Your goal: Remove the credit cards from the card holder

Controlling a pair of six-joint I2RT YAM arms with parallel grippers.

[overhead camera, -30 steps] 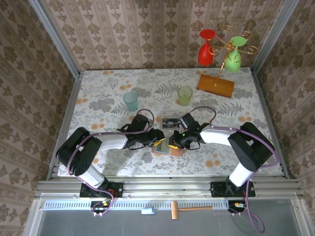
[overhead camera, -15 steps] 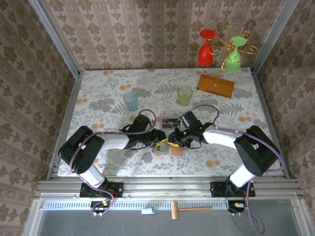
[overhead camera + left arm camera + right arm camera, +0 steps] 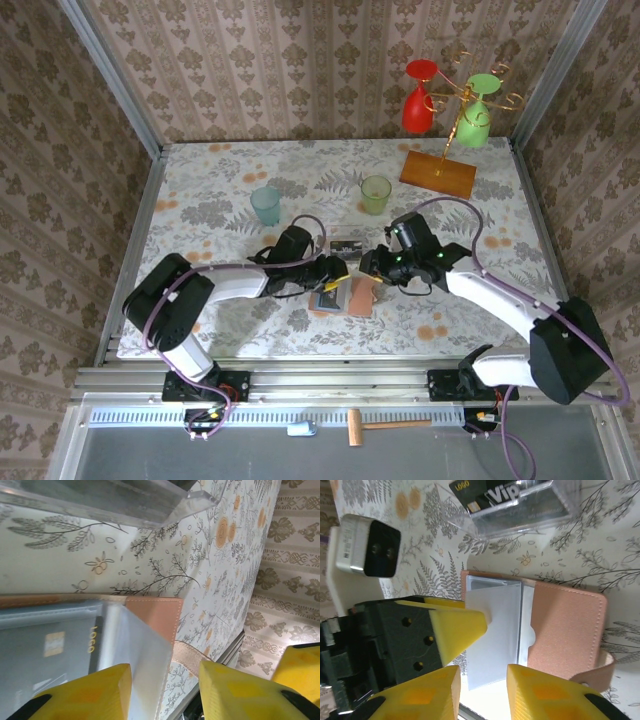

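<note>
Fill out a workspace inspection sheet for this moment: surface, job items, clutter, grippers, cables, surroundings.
Surface: floral tablecloth, lying flat; no spills seen.
Job's things: card holder lies open; a grey card sits under its clear pocket; a dark card lies in the clear tray.
Clutter: teal cup, green cup, glass stand at the far right.
Grippers: left gripper and right gripper both over the open holder, jaws apart.
Cables: purple cables loop over both arms; no snag seen.
Surroundings: patterned walls; mallet on the near ledge.
</note>
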